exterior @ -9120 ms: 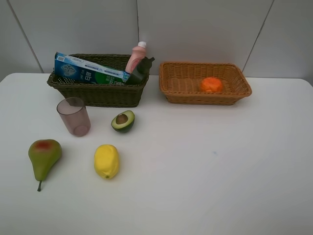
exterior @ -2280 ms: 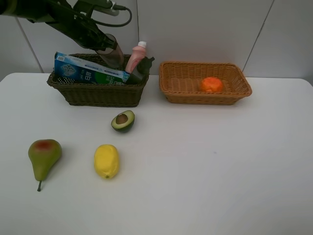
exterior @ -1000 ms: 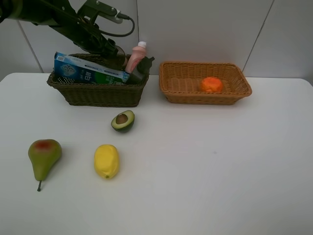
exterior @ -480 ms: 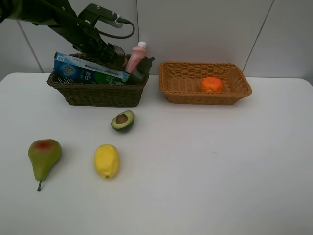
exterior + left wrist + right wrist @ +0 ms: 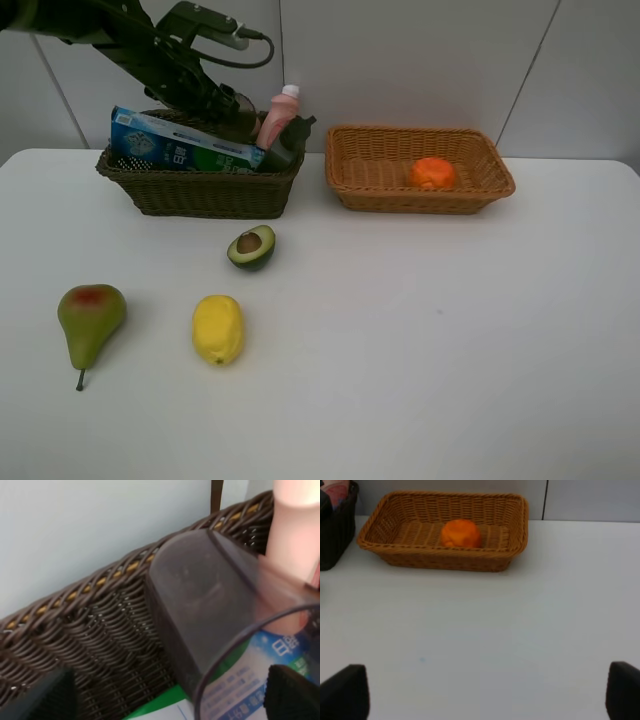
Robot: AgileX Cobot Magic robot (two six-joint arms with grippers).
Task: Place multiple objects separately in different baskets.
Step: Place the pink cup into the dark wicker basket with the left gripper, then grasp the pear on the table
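exterior high: pear [image 5: 90, 318] on white table [image 5: 450, 350], grey wall [image 5: 400, 60] behind.

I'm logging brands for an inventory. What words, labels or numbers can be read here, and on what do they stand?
Toothpaste box: white print on blue, too small to read; through the cup in the left wrist view it is blurred too.
Pink bottle: no readable label.
Nothing else shows text.
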